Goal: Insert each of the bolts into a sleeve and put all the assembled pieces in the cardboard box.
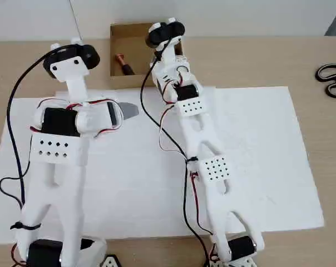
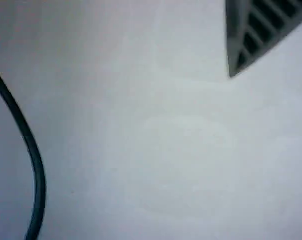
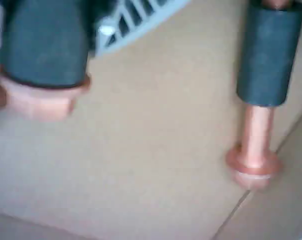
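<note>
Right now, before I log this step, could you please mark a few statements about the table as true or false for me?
1. The right arm reaches over the cardboard box. True.
2. The cardboard box holds no assembled pieces. False: a copper-coloured bolt in a dark sleeve lies on its floor.
3. The left arm sits above the white paper. True.
4. The scissors lie on the white paper. False: they lie on the bare table, to the right of the paper.
</note>
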Controlling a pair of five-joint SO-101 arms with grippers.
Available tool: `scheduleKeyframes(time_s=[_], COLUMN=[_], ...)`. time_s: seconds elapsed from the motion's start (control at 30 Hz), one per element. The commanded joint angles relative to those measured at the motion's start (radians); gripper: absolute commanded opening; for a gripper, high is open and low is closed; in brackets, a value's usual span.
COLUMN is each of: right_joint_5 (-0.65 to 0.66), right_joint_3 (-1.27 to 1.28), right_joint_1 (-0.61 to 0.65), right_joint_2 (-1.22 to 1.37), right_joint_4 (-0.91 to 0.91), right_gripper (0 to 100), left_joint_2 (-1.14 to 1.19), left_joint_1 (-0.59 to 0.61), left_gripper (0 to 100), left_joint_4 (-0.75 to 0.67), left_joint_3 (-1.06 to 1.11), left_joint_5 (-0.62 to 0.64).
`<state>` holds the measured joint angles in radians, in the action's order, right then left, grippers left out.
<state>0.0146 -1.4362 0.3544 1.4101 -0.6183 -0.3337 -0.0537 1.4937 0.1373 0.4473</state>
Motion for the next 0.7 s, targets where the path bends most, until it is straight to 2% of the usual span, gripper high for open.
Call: scheduleKeyframes(time_s=[0.0, 0.13, 0.37, 0.67], right_joint_5=[0.003, 0.002, 0.002, 0.003], right_joint_3=[-0.044, -0.044, -0.051, -0.140], right_joint_1=[-0.004, -0.004, -0.004, -0.004], right_joint_2=[-0.010, -0.010, -0.010, -0.016], right_joint_4=[0.022, -0.021, -0.047, -0.053], right_gripper=[0.9, 2.5, 16.9, 19.4], left_joint_2=[-0.037, -0.037, -0.035, -0.034], left_joint_1=[-0.005, -0.005, -0.005, -0.005], left_gripper=[31, 31, 31, 31], left_joint_4=[-0.009, -0.009, -0.009, -0.008], left_joint_3=[-0.002, -0.002, -0.002, -0.001], left_joint_5=[-0.002, -0.002, -0.002, -0.002])
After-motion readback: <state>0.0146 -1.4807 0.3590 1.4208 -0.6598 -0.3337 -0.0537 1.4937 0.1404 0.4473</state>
